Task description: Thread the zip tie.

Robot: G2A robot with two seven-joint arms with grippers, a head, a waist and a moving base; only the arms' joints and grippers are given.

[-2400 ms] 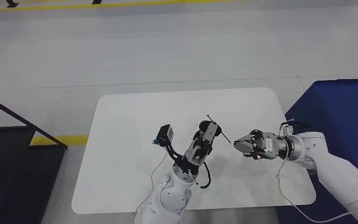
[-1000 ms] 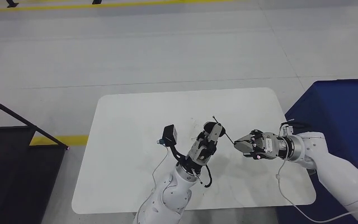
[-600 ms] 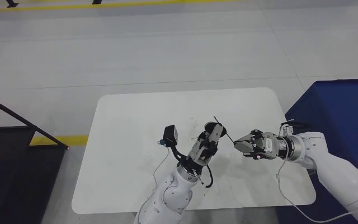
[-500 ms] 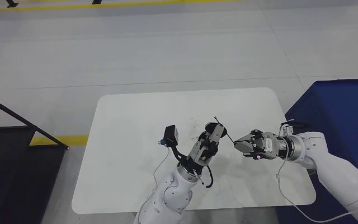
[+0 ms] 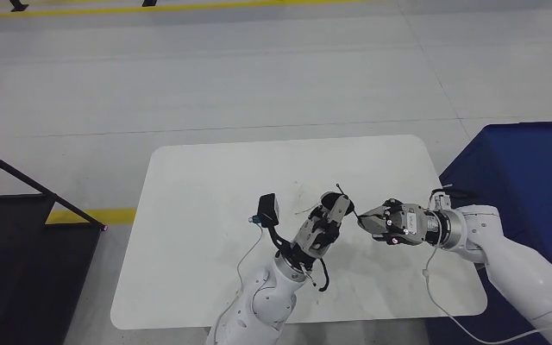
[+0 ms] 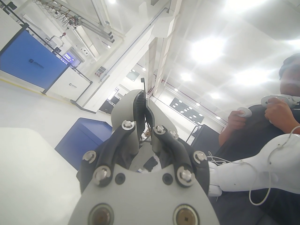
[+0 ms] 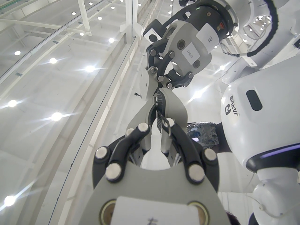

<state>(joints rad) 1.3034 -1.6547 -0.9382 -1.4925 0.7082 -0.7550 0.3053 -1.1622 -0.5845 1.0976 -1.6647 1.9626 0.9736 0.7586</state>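
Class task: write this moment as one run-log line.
left claw: shut on tie | right claw: shut on tie, tip to tip with left claw | both above table | threading: cannot tell

Thin black zip tie (image 6: 143, 87) pinched in left tool (image 6: 144, 100), closed on it, head end poking past the tips; other end runs into closed right tool (image 7: 156, 101).

top: we look down on the table (image 5: 198, 181) from high | wrists: close up, we face the ceiling (image 6: 211, 36) both share
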